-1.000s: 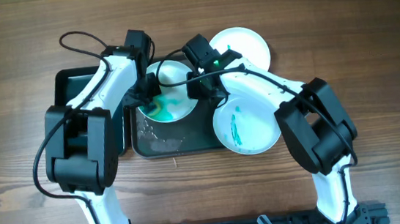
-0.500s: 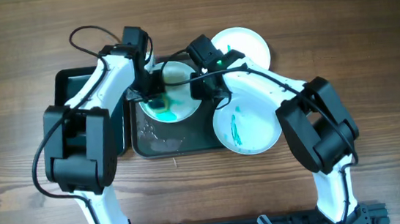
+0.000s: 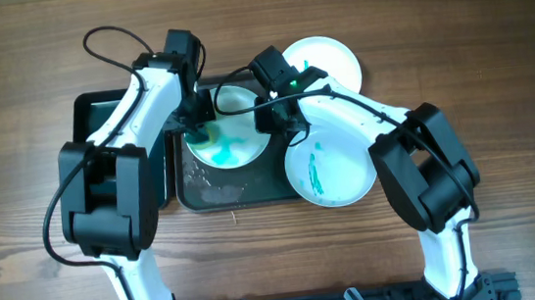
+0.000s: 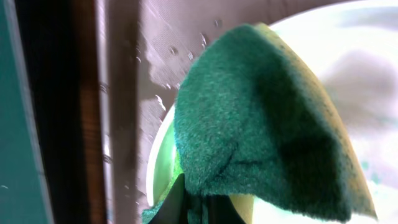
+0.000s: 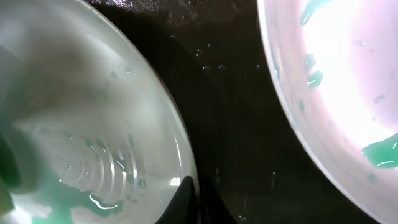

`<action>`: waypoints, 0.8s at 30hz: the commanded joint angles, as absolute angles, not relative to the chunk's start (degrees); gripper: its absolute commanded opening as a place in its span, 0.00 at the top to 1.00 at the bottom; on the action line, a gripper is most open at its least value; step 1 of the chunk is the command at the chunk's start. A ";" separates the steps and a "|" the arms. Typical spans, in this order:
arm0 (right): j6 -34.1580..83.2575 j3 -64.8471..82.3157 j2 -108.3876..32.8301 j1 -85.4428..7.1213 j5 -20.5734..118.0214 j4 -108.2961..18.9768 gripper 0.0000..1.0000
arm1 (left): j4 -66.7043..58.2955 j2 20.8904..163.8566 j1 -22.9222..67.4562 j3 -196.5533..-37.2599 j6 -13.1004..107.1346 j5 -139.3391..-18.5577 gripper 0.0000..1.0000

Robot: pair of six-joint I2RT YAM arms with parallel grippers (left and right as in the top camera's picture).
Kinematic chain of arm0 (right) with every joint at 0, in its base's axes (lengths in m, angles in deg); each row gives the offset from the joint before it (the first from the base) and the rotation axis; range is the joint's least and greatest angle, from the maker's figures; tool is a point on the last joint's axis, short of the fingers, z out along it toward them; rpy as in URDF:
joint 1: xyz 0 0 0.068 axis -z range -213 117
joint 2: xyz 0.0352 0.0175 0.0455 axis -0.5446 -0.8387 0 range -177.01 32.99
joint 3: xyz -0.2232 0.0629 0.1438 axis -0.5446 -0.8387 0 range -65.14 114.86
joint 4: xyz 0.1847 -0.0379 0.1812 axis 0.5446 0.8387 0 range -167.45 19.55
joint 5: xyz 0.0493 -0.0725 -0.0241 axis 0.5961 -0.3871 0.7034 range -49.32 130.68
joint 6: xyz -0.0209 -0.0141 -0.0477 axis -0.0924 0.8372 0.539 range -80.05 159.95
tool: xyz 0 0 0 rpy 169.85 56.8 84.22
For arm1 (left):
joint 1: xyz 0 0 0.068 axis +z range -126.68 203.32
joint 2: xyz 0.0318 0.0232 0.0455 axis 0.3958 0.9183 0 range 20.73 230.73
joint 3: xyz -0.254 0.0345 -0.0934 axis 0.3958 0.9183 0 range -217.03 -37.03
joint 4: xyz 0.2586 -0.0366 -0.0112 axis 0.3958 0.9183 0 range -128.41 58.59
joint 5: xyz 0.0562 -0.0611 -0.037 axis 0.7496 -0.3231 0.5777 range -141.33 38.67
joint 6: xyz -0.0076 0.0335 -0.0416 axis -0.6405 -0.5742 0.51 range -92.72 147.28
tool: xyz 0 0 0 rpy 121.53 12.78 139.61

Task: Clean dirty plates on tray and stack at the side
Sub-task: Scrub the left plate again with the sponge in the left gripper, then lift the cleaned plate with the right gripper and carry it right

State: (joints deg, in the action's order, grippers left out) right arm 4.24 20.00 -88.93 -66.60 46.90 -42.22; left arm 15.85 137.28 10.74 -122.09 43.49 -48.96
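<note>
A white plate (image 3: 232,134) smeared with green lies in the black tray (image 3: 222,189). My left gripper (image 3: 199,122) is shut on a green and yellow sponge (image 4: 261,118), which presses on the plate's left part (image 4: 373,124). My right gripper (image 3: 274,120) is shut on the plate's right rim (image 5: 81,124), with its fingertips (image 5: 186,196) pinching the edge. A second dirty plate (image 3: 330,169) with green streaks lies over the tray's right edge and shows in the right wrist view (image 5: 348,74). A white plate (image 3: 326,61) with a green streak sits on the table behind the right arm.
A second dark tray (image 3: 97,117) stands to the left of the black one. Water droplets lie on the wet tray floor (image 5: 230,124). Bare wooden table (image 3: 494,49) surrounds everything.
My left gripper has rubbed the sponge down the plate's left side and back up towards the rim, spreading the green smear. The right gripper has kept its hold on the rim.
</note>
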 commanded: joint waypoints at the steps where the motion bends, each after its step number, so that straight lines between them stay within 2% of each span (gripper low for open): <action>1: 5.45 18.60 -90.40 -66.69 45.28 -41.46 0.96 | 15.61 138.07 9.23 -119.20 45.78 -59.15 0.96; 6: 5.49 18.60 -90.40 -66.69 45.74 -41.24 0.96 | 9.82 138.07 7.33 -115.99 45.80 -71.32 0.96; 11: 5.67 18.60 -90.40 -66.69 45.92 -40.61 0.96 | 6.76 138.07 8.60 -117.54 47.71 -67.63 0.96; 17: 7.09 18.62 -90.40 -66.69 45.89 -40.56 0.96 | 22.49 138.00 11.46 -133.67 50.28 -52.13 0.96; 20: 10.65 18.82 -90.12 -66.69 47.93 -41.28 0.96 | 29.12 137.96 13.43 -143.00 50.31 -52.65 0.96; 24: 14.41 21.51 -88.32 -66.69 48.30 -38.99 0.96 | 31.59 137.93 16.49 -150.15 50.28 -57.44 0.96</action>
